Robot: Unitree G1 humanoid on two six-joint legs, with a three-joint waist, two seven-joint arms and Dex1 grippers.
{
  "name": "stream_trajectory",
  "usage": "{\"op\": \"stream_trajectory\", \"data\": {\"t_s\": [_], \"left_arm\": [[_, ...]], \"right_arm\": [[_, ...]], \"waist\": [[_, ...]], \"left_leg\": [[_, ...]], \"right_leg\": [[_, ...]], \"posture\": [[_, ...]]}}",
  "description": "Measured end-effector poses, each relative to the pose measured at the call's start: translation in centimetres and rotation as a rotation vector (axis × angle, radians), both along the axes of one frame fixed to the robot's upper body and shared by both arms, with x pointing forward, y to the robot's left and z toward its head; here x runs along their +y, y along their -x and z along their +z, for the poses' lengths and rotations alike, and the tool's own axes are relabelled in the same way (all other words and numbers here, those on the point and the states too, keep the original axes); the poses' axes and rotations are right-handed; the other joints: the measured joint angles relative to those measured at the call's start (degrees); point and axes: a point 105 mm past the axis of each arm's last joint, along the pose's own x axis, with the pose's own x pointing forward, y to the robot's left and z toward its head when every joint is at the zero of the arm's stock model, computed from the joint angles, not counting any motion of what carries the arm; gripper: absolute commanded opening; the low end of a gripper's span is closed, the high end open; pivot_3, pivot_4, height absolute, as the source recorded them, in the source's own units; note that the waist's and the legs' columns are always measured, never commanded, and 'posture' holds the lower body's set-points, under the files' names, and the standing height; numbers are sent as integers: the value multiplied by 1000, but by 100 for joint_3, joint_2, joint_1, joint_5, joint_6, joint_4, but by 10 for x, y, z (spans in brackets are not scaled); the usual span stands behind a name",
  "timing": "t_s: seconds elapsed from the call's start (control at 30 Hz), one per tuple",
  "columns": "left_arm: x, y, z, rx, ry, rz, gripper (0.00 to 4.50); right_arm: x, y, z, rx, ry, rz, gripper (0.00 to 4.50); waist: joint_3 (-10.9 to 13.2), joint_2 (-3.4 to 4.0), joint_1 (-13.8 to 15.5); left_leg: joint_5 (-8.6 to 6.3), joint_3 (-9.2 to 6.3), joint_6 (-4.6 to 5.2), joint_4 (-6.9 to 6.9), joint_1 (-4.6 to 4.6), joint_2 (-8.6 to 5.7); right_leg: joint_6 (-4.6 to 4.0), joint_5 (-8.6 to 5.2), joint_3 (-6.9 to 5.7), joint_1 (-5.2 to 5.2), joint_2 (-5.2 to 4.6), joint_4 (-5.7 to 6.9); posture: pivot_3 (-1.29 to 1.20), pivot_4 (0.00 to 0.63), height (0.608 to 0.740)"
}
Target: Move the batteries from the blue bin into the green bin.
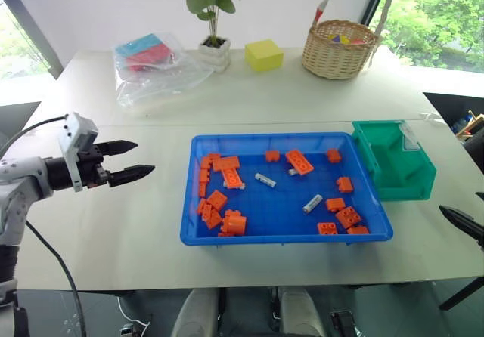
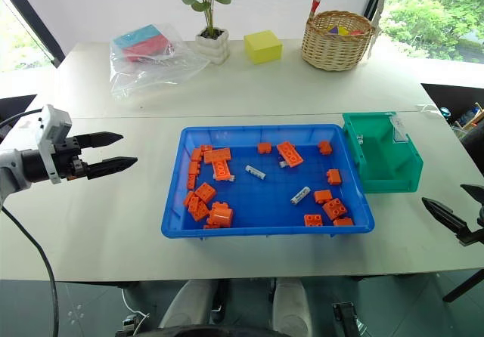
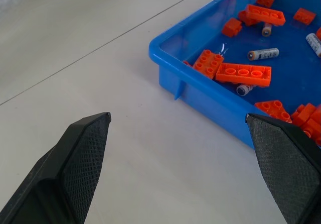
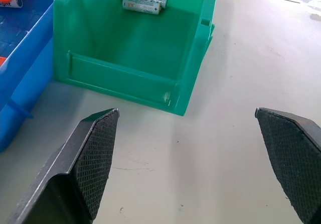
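Four small silver-grey cylindrical batteries are seen lying among scattered orange toy bricks in the wide shallow blue plastic bin; two more rest inside the deep teal-green plastic bin touching its right end. Both the left gripper and the right gripper are held wide apart, empty, above the white table.

A: Blue bin: glossy moulded plastic, smooth. Green bin: plastic, duller sheen. Table: matt, smooth.

B: Batteries: shiny metal casing with printed wrap. Orange bricks: hard, smooth plastic. Gripper fingers: black, cross-hatched rough pads. Basket: woven wicker. Bag: clear crinkled film.
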Motion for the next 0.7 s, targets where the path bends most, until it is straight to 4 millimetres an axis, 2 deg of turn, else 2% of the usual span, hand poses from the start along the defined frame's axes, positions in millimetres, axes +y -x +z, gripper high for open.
{"op": "stream_trajectory", "data": {"t_s": [0.5,0.63,0.7], "left_arm": [[0,-2,1,3,6,-3,4500],[-1,-3,0,2,13,-2,4500],[-5,-3,-1,-3,25,-10,4500]], "right_arm": [[0,-2,2,-8,-8,-5,4453],[0,-4,5,-14,0,3,4453],[1,-9,14,-21,18,22,4453]], "waist": [[0,0,0],[-1,1,-1],[-1,1,-10]], "left_leg": [[0,4,0,0,2,1],[0,7,0,0,3,1],[0,11,0,1,5,1]], "right_leg": [[-1,1,2,0,1,0],[-1,1,3,0,0,0],[-2,2,5,0,0,0]], "posture": [[0,150,702],[0,150,702],[0,150,702]]}}
